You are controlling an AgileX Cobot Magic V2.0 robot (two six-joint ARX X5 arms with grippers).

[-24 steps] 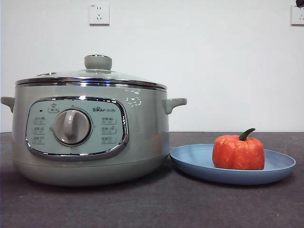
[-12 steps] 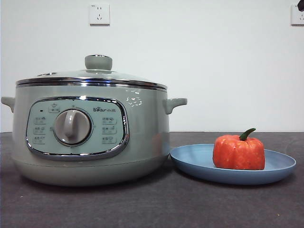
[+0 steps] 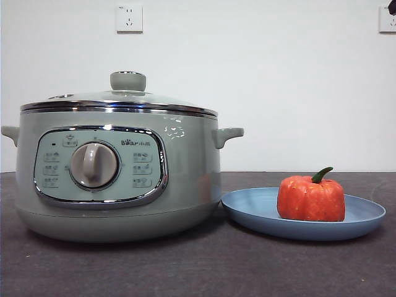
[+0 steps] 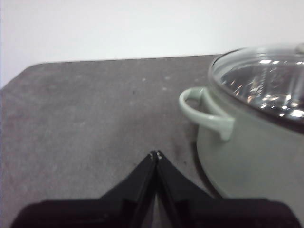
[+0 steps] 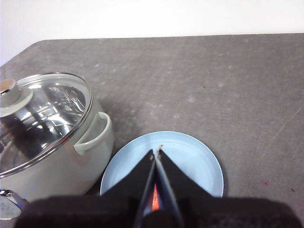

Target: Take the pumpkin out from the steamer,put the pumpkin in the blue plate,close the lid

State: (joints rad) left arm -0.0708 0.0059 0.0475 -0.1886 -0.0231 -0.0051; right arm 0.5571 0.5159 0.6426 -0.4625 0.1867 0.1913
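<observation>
Both grippers, left (image 4: pixel 156 155) and right (image 5: pixel 156 151), were closed, empty; pumpkin (image 3: pixel 311 198) sat on blue plate (image 3: pixel 247 210), lid (image 3: pixel 120 99) on steamer (image 3: pixel 185 179): task judged complete.

low front view, wrists overlooking steamer (image 3: pixel 117 170)

The left arm's black two-jawed gripper (image 4: pixel 156 154) hangs with its jaws pressed together. The right arm's black gripper (image 5: pixel 156 153) is likewise closed, holding nothing.
</observation>
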